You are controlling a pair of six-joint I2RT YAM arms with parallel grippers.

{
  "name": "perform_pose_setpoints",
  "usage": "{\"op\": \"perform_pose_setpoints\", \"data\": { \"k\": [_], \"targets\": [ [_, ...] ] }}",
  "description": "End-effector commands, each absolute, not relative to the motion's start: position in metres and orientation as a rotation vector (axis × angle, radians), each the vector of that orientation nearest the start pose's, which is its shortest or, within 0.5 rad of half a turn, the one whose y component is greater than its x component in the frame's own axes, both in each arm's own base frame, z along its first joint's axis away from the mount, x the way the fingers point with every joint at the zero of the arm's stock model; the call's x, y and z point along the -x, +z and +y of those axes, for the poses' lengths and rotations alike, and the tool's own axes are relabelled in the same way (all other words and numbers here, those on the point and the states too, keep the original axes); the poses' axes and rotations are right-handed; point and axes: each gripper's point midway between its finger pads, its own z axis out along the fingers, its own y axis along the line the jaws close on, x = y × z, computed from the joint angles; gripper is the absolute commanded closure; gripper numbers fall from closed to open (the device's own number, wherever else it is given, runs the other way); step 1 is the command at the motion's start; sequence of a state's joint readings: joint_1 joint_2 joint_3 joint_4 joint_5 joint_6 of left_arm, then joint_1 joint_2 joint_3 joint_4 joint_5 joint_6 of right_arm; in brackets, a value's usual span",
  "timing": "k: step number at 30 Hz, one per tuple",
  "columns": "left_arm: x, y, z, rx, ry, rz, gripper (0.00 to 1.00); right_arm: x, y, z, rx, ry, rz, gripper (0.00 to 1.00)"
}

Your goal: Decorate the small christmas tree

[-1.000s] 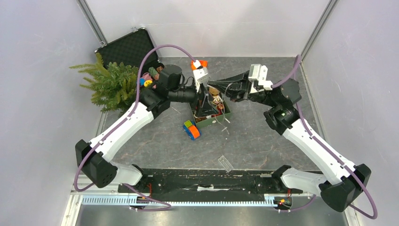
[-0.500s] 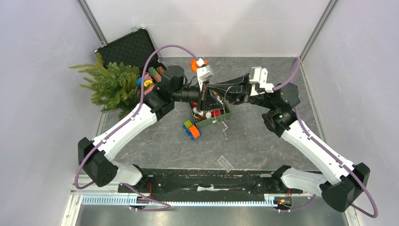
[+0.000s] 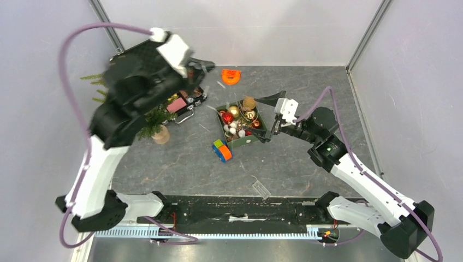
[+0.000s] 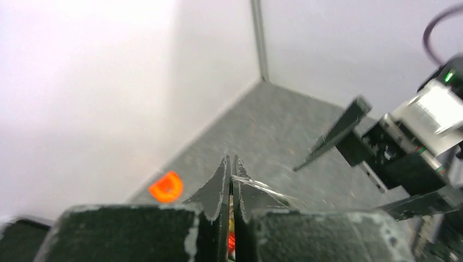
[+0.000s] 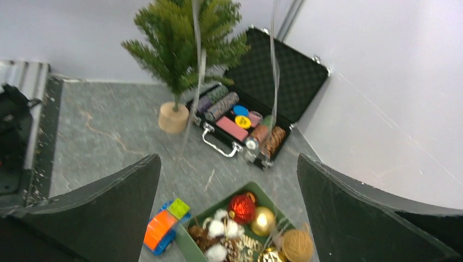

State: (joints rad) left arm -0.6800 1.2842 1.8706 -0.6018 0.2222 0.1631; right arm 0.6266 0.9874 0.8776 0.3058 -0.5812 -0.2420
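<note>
The small christmas tree [image 5: 183,38] stands at the back left on its tan stump [image 5: 173,117]; my raised left arm hides most of it [image 3: 148,117] from above. High over the open briefcase, my left gripper [image 3: 197,64] [image 4: 230,164] is shut on a thin clear strand [image 4: 262,187]. Two lengths of that strand [image 5: 197,54] hang down in front of the tree. My right gripper [image 3: 268,117] [image 5: 228,158] is wide open and holds nothing, beside and above the green box [image 3: 247,141] of baubles. A red ball [image 5: 241,207] and a gold ball [image 5: 263,220] lie in the box.
The open black briefcase [image 3: 188,103] of small items lies beside the tree. An orange, blue and green toy block [image 3: 222,150] sits in front of the box. An orange piece [image 3: 231,75] lies at the back, and a clear plastic bit [image 3: 262,189] lies near the front edge.
My left gripper closed over the green box, then rose high and swung back left over the briefcase. My right gripper opened and drew back to the box's right side.
</note>
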Motion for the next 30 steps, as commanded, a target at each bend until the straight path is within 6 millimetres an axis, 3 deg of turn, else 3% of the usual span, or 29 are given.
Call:
{"op": "perform_pose_setpoints", "data": {
  "k": [1, 7, 9, 13, 17, 24, 28, 30],
  "targets": [
    [-0.232, 0.562, -0.190, -0.763, -0.365, 1.286, 0.98, -0.256, 0.351, 0.260, 1.018, 0.511, 1.081, 0.02],
    [-0.202, 0.592, -0.174, -0.755, -0.397, 1.209, 0.98, -0.297, 0.298, 0.255, 1.014, 0.362, 1.228, 0.02],
    [-0.197, 0.597, -0.173, -0.751, -0.417, 1.201, 0.98, -0.310, 0.280, 0.263, 1.032, 0.360, 1.277, 0.02],
    [-0.189, 0.603, -0.171, -0.750, -0.440, 1.183, 0.98, -0.326, 0.263, 0.291, 1.078, 0.444, 1.303, 0.02],
    [-0.182, 0.615, -0.162, -0.729, -0.423, 1.155, 0.98, -0.352, 0.243, 0.303, 1.091, 0.406, 1.321, 0.02],
    [-0.167, 0.646, -0.133, -0.667, -0.342, 1.076, 0.98, -0.366, 0.211, 0.343, 1.294, 0.493, 1.271, 0.02],
    [-0.155, 0.657, -0.123, -0.652, -0.334, 1.039, 0.98, -0.386, 0.180, 0.339, 1.428, 0.426, 1.391, 0.03],
    [-0.152, 0.654, -0.121, -0.659, -0.338, 1.044, 0.98, -0.381, 0.162, 0.332, 1.513, 0.446, 1.494, 0.09]
  ]
}}
